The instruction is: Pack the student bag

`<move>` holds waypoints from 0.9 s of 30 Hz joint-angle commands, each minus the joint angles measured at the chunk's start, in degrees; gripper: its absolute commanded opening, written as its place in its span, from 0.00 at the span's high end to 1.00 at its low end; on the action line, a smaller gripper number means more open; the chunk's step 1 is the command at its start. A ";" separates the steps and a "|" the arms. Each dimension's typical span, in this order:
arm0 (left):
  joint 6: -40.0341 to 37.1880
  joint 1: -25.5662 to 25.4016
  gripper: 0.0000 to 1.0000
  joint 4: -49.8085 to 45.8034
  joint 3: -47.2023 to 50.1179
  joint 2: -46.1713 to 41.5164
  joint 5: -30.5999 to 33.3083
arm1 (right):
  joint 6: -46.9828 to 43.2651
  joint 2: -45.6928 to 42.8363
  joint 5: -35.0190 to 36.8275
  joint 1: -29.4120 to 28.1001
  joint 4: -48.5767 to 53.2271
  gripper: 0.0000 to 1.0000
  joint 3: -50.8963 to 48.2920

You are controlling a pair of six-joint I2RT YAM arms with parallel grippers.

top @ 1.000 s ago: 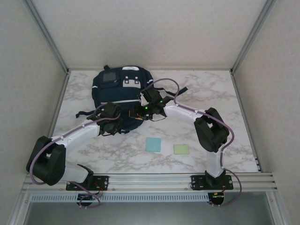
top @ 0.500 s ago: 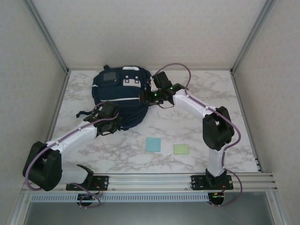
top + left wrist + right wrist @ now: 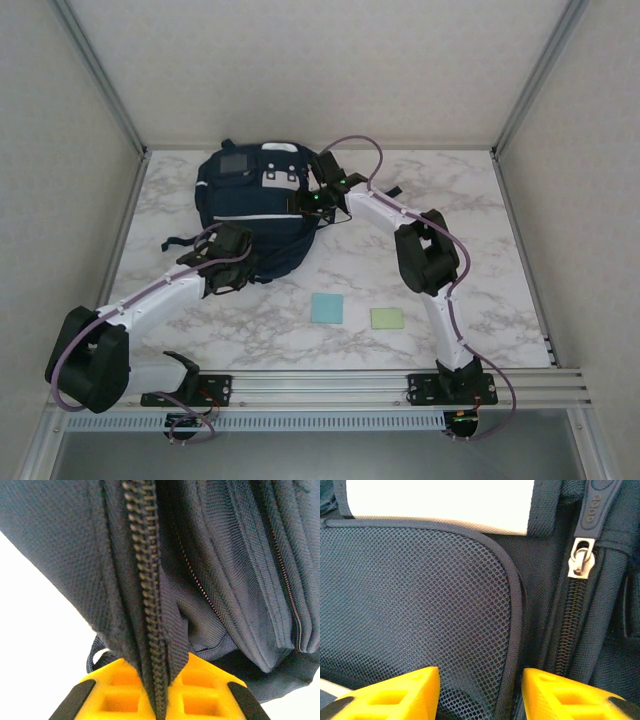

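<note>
The student bag (image 3: 255,195), dark navy with thin white stripes and grey patches, lies at the back left of the marble table (image 3: 480,220). My left gripper (image 3: 236,264) is at the bag's near edge. In the left wrist view this left gripper (image 3: 162,682) is shut on the bag's zipper band (image 3: 146,580). My right gripper (image 3: 304,203) rests against the bag's right side. It is open in the right wrist view, right gripper (image 3: 480,687), and straddles the bound edge of a mesh pocket (image 3: 415,595). A metal zipper pull (image 3: 581,555) lies just to the right of it.
A light blue square pad (image 3: 326,307) and a light green one (image 3: 387,318) lie flat on the table in front of the bag. Enclosure walls and frame posts (image 3: 115,110) bound the table on three sides.
My right arm swung from the bag's near right corner to further back along its right side, jaws a little wider. The left gripper kept its hold and shifted slightly toward me.
</note>
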State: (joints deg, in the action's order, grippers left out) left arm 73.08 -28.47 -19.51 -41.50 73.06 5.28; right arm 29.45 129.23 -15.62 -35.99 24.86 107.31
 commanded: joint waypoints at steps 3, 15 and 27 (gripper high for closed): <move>-0.06 -0.75 1.00 3.43 -1.05 0.77 0.89 | 2.23 -2.10 -3.74 -2.78 0.31 0.54 -3.14; -2.52 -0.80 1.00 5.89 -5.53 7.45 -1.23 | 7.87 -12.55 -14.79 -6.51 -1.92 0.53 -15.15; -4.87 -0.67 1.00 2.00 -4.12 3.92 -0.32 | 2.85 -17.40 -7.60 -2.09 3.71 0.53 -14.07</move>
State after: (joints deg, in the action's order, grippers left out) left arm 71.26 -28.75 -19.97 -43.72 79.70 4.45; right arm 35.44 113.54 -26.65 -40.32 24.77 90.45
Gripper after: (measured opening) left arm 0.041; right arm 0.469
